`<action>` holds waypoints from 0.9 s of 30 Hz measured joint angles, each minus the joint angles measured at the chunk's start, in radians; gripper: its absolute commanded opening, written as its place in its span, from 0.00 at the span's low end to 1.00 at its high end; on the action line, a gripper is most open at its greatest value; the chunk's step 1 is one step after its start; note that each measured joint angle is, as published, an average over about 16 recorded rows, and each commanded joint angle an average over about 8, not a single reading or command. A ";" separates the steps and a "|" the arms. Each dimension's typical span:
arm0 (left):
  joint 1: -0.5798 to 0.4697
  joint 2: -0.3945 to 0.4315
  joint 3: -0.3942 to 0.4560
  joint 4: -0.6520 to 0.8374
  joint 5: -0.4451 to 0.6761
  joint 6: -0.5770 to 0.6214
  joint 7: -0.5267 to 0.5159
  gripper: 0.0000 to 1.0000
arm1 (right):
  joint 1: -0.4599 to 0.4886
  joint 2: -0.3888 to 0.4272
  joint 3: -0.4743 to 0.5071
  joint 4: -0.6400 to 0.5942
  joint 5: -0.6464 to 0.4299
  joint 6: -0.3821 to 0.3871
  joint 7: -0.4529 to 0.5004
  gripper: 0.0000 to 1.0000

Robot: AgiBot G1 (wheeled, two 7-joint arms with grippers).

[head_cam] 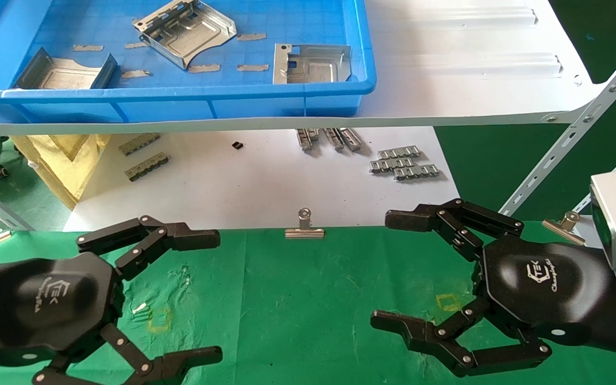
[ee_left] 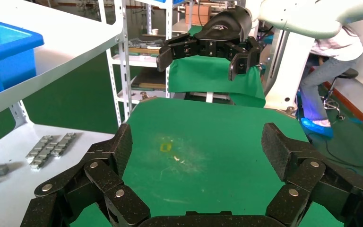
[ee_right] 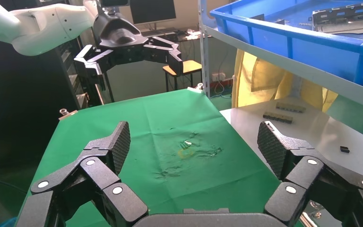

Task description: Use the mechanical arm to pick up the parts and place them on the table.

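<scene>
3 silver stamped sheet-metal parts w/ folded side flanges sit in the blue plastic tray [head_cam: 286,99] up on the white shelf board [head_cam: 474,69]. The middle part [head_cam: 185,32] lies tilted, embossed recess and curved-cut edge showing; the left part [head_cam: 64,72] sits near the tray's front wall w/ both flanges upright; the right part [head_cam: 310,63] lies flat close to the front right corner. Short grey strips are scattered on the tray floor btwn them. None is held.

Left gripper [head_cam: 217,294], black w/ glossy hexagonal palm, white logo and riveted jointed fingers, hangs over the left side of the green cloth tabletop [head_cam: 308,299], fingers spread wide, nothing btwn them. Right gripper [head_cam: 383,270], same build w/ a silver-grey wrist block, hangs over the right side, also spread wide and empty. The two face each other, well apart.

The cloth is wrinkled, w/ small yellow square marks [head_cam: 159,319] near each gripper. A metal binder clip [head_cam: 304,227] pins the cloth's far edge; another sits by the right wrist. Beyond the cloth, a white sheet [head_cam: 265,176] under the shelf carries small grey link strips [head_cam: 404,163] in clusters and a tiny black piece [head_cam: 237,145]. Yellow fabric [head_cam: 64,158] hangs at the far left.
</scene>
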 measured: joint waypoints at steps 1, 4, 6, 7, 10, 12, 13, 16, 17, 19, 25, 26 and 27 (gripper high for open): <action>0.000 0.000 0.000 0.000 0.000 0.000 0.000 1.00 | 0.000 0.000 0.000 0.000 0.000 0.000 0.000 0.80; 0.000 0.000 0.000 0.000 0.000 0.000 0.000 1.00 | 0.000 0.000 0.000 0.000 0.000 0.000 0.000 0.50; 0.000 0.000 0.000 0.000 0.000 0.000 0.000 1.00 | 0.000 0.000 0.000 0.000 0.000 0.000 0.000 0.25; 0.000 0.000 0.000 0.000 0.000 0.000 0.000 1.00 | 0.000 0.000 0.000 0.000 0.000 0.000 0.000 0.12; 0.000 0.000 0.000 0.000 0.000 0.000 0.000 1.00 | 0.000 0.000 0.000 0.000 0.000 0.000 0.000 0.00; 0.000 0.000 0.000 0.000 0.000 0.000 0.000 1.00 | 0.000 0.000 0.000 0.000 0.000 0.000 0.000 0.00; 0.000 0.000 0.000 0.000 0.000 0.000 0.000 1.00 | 0.000 0.000 0.000 0.000 0.000 0.000 0.000 0.00; 0.000 0.000 0.000 0.000 0.000 0.000 0.000 1.00 | 0.000 0.000 0.000 0.000 0.000 0.000 0.000 0.00; 0.000 0.000 0.000 0.000 0.000 0.000 0.000 1.00 | 0.000 0.000 0.000 0.000 0.000 0.000 0.000 0.00; 0.000 0.000 0.000 0.000 0.000 0.000 0.000 1.00 | 0.000 0.000 0.000 0.000 0.000 0.000 0.000 0.00; 0.000 0.000 0.000 0.000 0.000 0.000 0.000 1.00 | 0.000 0.000 0.000 0.000 0.000 0.000 0.000 0.00; 0.000 0.000 0.000 0.000 0.000 0.000 0.000 1.00 | 0.000 0.000 0.000 0.000 0.000 0.000 0.000 0.00; 0.000 0.000 0.000 0.000 0.000 0.000 0.000 1.00 | 0.000 0.000 0.000 0.000 0.000 0.000 0.000 0.00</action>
